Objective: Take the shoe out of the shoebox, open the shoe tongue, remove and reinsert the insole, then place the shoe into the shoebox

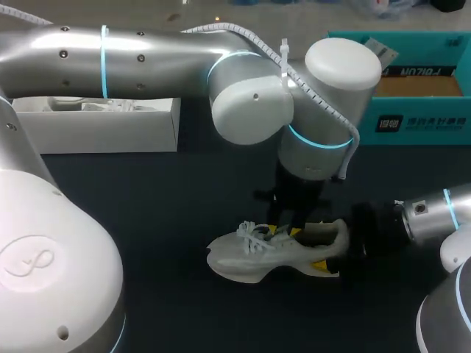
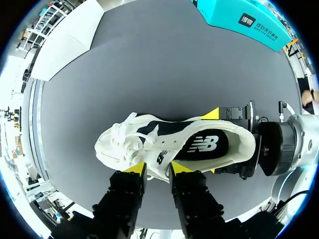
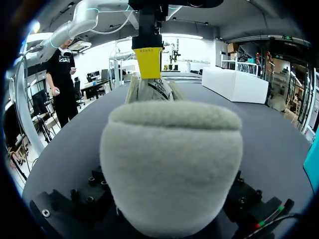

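shoe (image 2: 149, 149) | white, black insole (image 2: 202, 145), laces (image 2: 122, 135) loose | heel in right gripper (image 2: 213, 142)

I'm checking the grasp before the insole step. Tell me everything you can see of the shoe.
The shoe is an off-white lace-up trainer with a knit-looking upper, loose white laces, a thick pale sole and a dark insole showing through its open mouth. It stands sole down on the dark table, out of the box, toe toward my left side. The right hand grips its padded heel from both sides. The left hand is over its top at midfoot.
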`<state>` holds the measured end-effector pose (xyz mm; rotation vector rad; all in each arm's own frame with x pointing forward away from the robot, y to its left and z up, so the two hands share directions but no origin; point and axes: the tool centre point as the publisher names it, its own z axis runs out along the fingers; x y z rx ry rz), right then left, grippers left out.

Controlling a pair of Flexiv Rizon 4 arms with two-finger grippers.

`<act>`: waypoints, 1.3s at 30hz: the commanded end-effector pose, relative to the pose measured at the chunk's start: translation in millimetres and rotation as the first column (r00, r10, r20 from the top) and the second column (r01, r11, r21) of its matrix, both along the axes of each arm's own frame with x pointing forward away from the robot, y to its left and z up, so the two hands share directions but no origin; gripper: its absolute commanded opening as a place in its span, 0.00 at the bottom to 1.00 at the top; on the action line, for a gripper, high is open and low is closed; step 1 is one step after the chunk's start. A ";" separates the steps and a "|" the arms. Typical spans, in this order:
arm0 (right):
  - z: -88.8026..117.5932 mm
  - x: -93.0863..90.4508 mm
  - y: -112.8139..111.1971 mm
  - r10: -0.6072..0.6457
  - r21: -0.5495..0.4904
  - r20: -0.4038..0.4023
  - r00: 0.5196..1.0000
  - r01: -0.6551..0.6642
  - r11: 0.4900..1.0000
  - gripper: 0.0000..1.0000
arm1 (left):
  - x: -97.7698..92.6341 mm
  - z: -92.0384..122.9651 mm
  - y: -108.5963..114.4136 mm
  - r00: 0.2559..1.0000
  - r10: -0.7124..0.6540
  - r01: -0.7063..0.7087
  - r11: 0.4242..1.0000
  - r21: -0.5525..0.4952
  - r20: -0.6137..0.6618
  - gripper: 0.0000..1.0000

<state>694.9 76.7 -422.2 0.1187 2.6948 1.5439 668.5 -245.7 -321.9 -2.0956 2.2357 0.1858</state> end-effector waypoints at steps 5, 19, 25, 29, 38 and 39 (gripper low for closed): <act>-9.4 2.6 4.7 -0.003 -0.003 0.001 1.000 0.003 1.000 0.00 | 0.9 -3.6 6.0 1.000 -0.004 0.003 0.999 -0.040 -0.024 0.00; -9.4 2.6 4.7 -0.003 -0.003 0.001 1.000 0.003 1.000 0.00 | -3.4 41.3 30.3 1.000 0.012 -0.013 0.980 -0.198 -0.008 0.00; -9.4 2.6 4.7 -0.003 -0.003 0.001 1.000 0.003 1.000 0.00 | -3.9 55.1 48.4 0.999 0.049 -0.050 0.963 -0.264 -0.011 0.00; -9.4 2.6 4.7 -0.003 -0.003 0.001 1.000 0.003 1.000 0.00 | -6.1 55.6 59.1 0.998 0.066 -0.067 0.960 -0.272 -0.013 0.00; -9.4 2.6 4.7 -0.003 -0.003 0.001 1.000 0.003 1.000 0.00 | -12.7 37.3 93.4 0.983 0.174 -0.185 0.945 -0.269 -0.064 0.00; -9.4 2.6 4.7 -0.003 -0.003 0.001 1.000 0.003 1.000 0.00 | -13.5 35.2 97.6 0.980 0.186 -0.197 0.944 -0.263 -0.068 0.00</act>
